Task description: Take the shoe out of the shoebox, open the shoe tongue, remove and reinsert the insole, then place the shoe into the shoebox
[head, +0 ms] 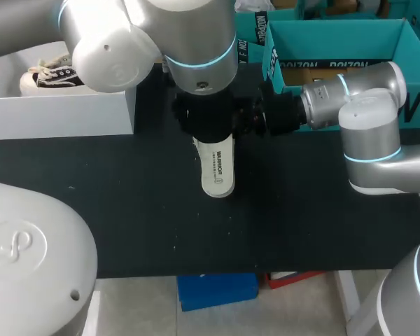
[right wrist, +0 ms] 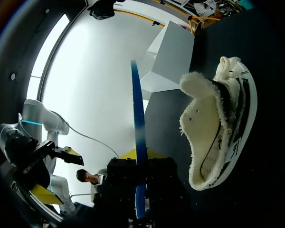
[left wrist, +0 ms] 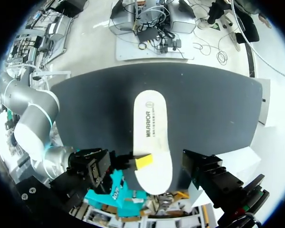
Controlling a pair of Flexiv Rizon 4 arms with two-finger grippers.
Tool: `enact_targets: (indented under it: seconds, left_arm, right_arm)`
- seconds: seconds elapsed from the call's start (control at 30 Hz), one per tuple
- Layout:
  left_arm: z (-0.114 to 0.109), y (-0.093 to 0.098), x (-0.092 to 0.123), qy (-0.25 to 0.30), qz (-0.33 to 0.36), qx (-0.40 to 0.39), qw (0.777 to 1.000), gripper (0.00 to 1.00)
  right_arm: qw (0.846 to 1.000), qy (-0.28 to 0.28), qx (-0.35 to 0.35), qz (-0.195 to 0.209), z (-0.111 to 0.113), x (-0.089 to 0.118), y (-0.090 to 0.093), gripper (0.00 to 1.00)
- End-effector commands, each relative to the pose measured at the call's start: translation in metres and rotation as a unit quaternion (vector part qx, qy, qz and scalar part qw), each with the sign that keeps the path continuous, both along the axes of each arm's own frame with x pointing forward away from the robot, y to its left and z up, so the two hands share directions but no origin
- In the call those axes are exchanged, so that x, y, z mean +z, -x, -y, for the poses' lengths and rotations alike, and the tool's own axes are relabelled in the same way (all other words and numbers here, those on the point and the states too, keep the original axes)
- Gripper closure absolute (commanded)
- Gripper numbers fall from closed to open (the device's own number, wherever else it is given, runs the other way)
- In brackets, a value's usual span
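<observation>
Even overhead light, soft sheen on the white left arm [head: 196, 42], black table [head: 126, 203] matte and dark, insole [head: 216, 171] bright against it, hard white glare beyond the table's edge in the right wrist view, shoe [right wrist: 223, 123] softly lit.

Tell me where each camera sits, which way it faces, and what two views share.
Head view: above and behind the robot, looking down on the table; the left arm hangs over the insole, the right arm comes in sideways.
Left wrist view: on the left wrist, facing down at the insole; the right arm and right gripper show.
Right wrist view: on the right wrist, facing along the table toward the shoe; its gripper clamps the insole, seen edge-on.
Shared: all three show the insole.
</observation>
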State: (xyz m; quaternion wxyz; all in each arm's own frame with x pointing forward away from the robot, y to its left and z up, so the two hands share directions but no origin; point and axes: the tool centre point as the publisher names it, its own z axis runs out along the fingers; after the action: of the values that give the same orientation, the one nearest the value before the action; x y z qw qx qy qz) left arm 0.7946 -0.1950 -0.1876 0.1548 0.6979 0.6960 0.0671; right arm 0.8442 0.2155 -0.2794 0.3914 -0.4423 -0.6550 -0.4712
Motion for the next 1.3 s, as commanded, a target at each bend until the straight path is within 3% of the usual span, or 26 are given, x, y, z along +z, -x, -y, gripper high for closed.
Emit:
enact_targets:
  seconds: [0.03, 0.63, 1.3]
  left_arm:
    - [0.000, -0.015, 0.004, -0.004, 0.001, 0.008, 1.000, 0.00]
    - [-0.013, -0.081, 0.002, 0.012, 0.004, 0.047, 0.999, 0.00]
    - [-0.022, -0.123, 0.011, 0.003, 0.011, 0.056, 0.998, 0.00]
  right_arm:
    - [1.000, 0.001, -0.001, 0.000, -0.002, -0.001, 0.000, 1.00]
    - [1.000, 0.001, -0.001, 0.000, -0.002, -0.001, 0.000, 1.00]
    - [1.000, 0.001, -0.001, 0.000, -0.002, -0.001, 0.000, 1.00]
